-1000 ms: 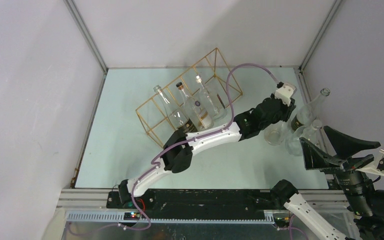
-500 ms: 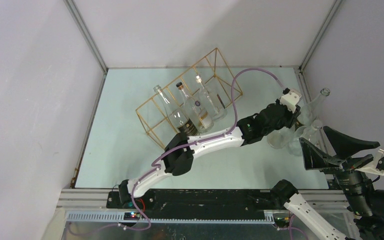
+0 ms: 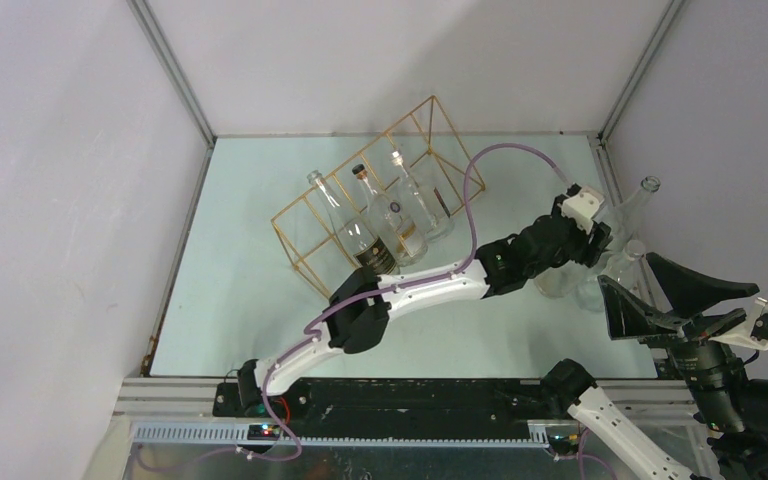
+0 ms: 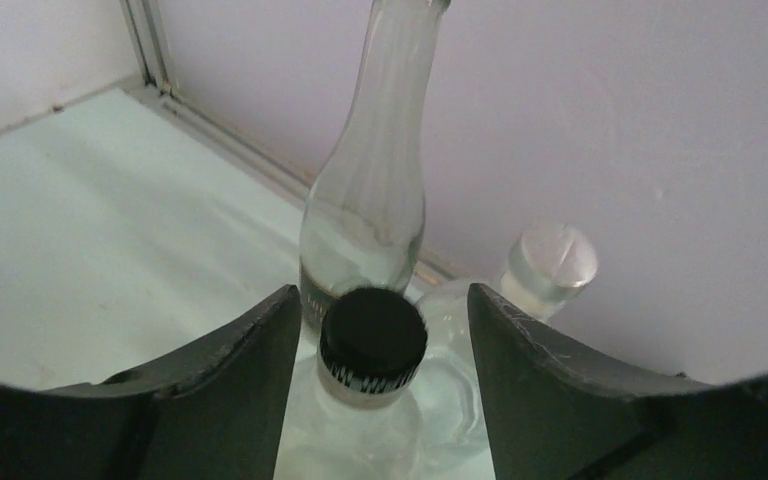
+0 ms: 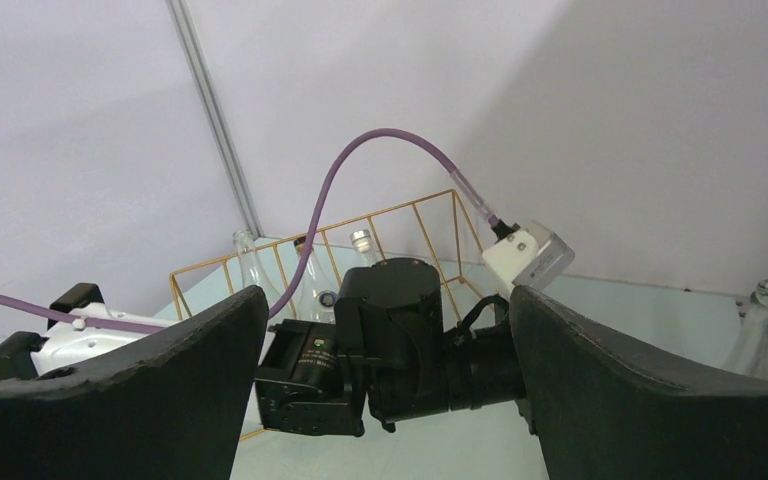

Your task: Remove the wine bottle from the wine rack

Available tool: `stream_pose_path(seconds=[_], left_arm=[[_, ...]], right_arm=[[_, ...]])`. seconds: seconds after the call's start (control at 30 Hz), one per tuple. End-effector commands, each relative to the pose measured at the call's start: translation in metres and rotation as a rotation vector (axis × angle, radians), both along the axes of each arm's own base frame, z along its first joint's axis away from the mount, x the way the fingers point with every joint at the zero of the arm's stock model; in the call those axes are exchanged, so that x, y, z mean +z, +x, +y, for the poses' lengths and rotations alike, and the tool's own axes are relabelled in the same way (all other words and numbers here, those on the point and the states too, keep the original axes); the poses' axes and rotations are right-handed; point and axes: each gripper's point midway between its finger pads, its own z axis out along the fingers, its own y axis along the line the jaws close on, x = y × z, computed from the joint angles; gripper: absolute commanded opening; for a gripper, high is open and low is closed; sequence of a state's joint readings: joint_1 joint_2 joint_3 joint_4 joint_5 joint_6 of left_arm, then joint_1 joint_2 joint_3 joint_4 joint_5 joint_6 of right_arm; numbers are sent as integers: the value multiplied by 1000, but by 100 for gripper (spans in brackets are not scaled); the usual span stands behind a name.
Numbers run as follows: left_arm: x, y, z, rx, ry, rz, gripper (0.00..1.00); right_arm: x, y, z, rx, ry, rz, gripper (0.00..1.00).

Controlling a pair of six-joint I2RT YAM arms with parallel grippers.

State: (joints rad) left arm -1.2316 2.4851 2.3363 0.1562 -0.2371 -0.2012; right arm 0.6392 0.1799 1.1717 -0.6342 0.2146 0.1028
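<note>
- Left tool spread, fingers flanking black-capped wine bottle without touching, likely a release.
- Bottle stood upright on tabletop directly below tool, beside two clear bottles; wine rack well apart behind it.
- Right tool spread, empty.

The wine rack was thin gold wire, and the bottles in it were clear glass, one of them black-capped. The table was a pale mint green and the walls a flat lilac-grey. The left arm was white with black joints, a purple cable looping over it. By the wall, the wine bottle was clear, with a black cap above a pale band printed in dark lettering. Its neighbour's stopper was frosted clear.
</note>
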Motion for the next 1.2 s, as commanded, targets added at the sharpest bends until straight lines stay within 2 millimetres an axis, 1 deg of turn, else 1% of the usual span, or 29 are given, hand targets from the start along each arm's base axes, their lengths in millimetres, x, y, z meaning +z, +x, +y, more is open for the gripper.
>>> stream_pose_path(seconds=[0.0, 0.17, 0.2, 0.27, 0.3, 0.33, 0.37, 0.4, 0.43, 0.47, 0.53, 0.6, 0.63, 0.67, 0.7, 0.73, 0.77, 0.8, 0.83, 0.87, 0.9, 0.93, 0.97, 1.0, 1.03, 1.07, 1.1, 1.13, 1.17], left_arm=[[67, -6, 20, 20, -97, -44, 71], [87, -10, 30, 20, -105, -68, 78], [96, -11, 33, 20, -116, -74, 78], [106, -13, 37, 20, -125, -84, 81], [108, -14, 39, 20, -124, -86, 82], [115, -16, 42, 19, -132, -90, 83], [112, -16, 43, 18, -124, -88, 84], [120, -18, 47, 20, -133, -90, 85], [114, -19, 49, 21, -118, -84, 87], [123, -20, 55, 26, -131, -84, 88], [122, -22, 64, 39, -121, -77, 90], [118, -21, 77, 68, -104, -66, 92], [116, -20, 88, 95, -91, -59, 93], [113, -19, 94, 110, -81, -58, 93], [112, -18, 108, 140, -68, -55, 93], [111, -18, 115, 155, -57, -56, 94], [110, -17, 131, 190, -44, -54, 94], [108, -16, 139, 208, -32, -56, 94], [107, -15, 157, 248, -17, -53, 95], [106, -15, 168, 271, -6, -53, 95], [107, -14, 188, 313, 4, -49, 95], [104, -12, 199, 337, 18, -40, 95], [103, -12, 218, 363, 23, -32, 96], [85, -9, 231, 384, 61, -7, 96], [99, -5, 252, 415, 18, 11, 96], [95, -7, 272, 432, 29, 28, 96], [93, 1, 287, 463, 13, 57, 96], [88, 0, 307, 484, 22, 74, 96], [86, 9, 324, 523, 5, 100, 96]], right_arm=[[7, -6, -7, -11, 16, -27, 93], [11, -11, -4, 12, 23, -48, 93], [11, -11, -4, 15, 22, -51, 93], [12, -12, -5, 13, 22, -56, 93], [12, -13, -6, 12, 23, -58, 93], [13, -13, -6, 11, 22, -59, 93], [13, -14, -7, 11, 24, -62, 93], [12, -13, -6, 11, 22, -61, 93], [12, -14, -7, 8, 24, -63, 93], [12, -14, -8, 9, 23, -63, 93], [12, -15, -9, 6, 22, -66, 93], [12, -16, -9, 5, 21, -69, 94], [12, -16, -9, 4, 21, -69, 94], [11, -16, -9, 4, 17, -68, 94], [10, -16, -9, 3, 13, -66, 94], [9, -15, -9, 1, 8, -63, 94], [8, -14, -9, -1, 2, -61, 94], [8, -13, -9, -3, -1, -59, 94], [7, -13, -9, -7, -4, -58, 94], [7, -12, -9, -9, -6, -58, 94], [5, -11, -9, -14, -9, -53, 94], [5, -10, -9, -17, -10, -51, 94], [3, -8, -9, -20, -13, -46, 94], [1, -6, -8, -20, -16, -40, 94], [0, -5, -7, -20, -17, -36, 94], [-1, -4, -6, -19, -18, -32, 94], [-2, -3, -5, -20, -19, -28, 94], [-3, -2, -4, -19, -21, -22, 94], [-4, -1, -4, -21, -22, -19, 94]])
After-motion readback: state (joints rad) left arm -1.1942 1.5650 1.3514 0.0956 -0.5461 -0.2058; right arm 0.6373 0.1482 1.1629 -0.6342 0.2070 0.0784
